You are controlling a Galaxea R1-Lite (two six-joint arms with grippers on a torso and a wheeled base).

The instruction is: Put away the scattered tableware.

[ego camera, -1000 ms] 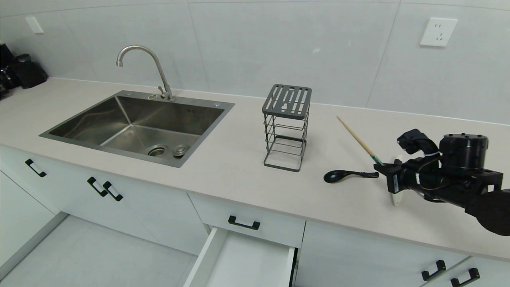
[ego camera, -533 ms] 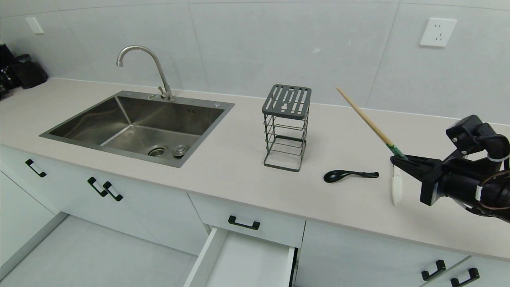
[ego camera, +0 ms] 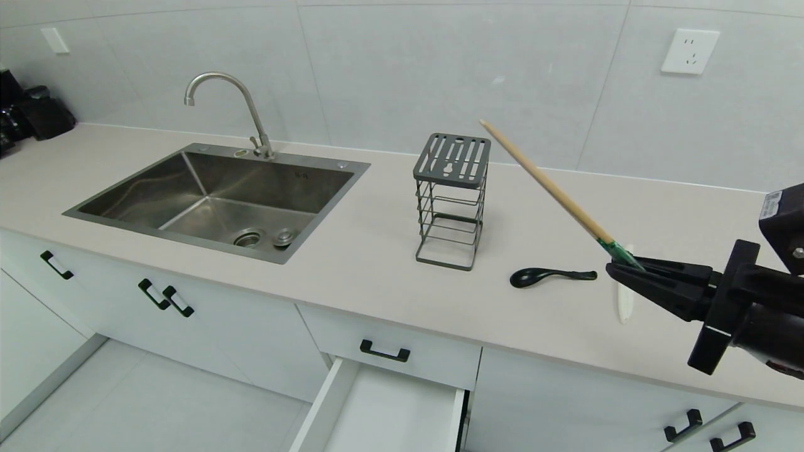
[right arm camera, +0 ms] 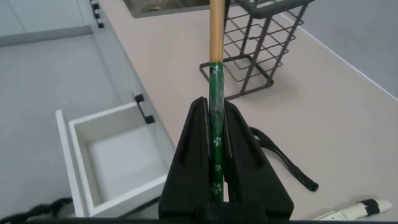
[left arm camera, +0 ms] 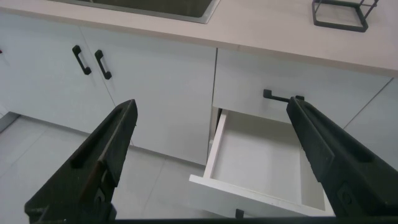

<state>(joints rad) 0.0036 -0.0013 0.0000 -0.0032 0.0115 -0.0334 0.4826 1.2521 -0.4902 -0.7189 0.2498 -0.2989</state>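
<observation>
Grips chopstick (ego camera: 546, 182) by its green flowered end in the right claw (ego camera: 622, 269), tilted above the worktop (ego camera: 352, 263), pointing toward the rack (ego camera: 451, 201). Holds left claw (left arm camera: 210, 106) wide over the open drawer (left arm camera: 261, 162). Cannot read the tiny print on the sink (ego camera: 176, 236). Bare worktop around black spoon (ego camera: 546, 275).

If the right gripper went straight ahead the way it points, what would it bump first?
Probably the wire rack: the right gripper, jaws shut on the chopstick, aims at it, and the chopstick's tip would get there first. Depth is unclear, so it might slip past the top.
</observation>
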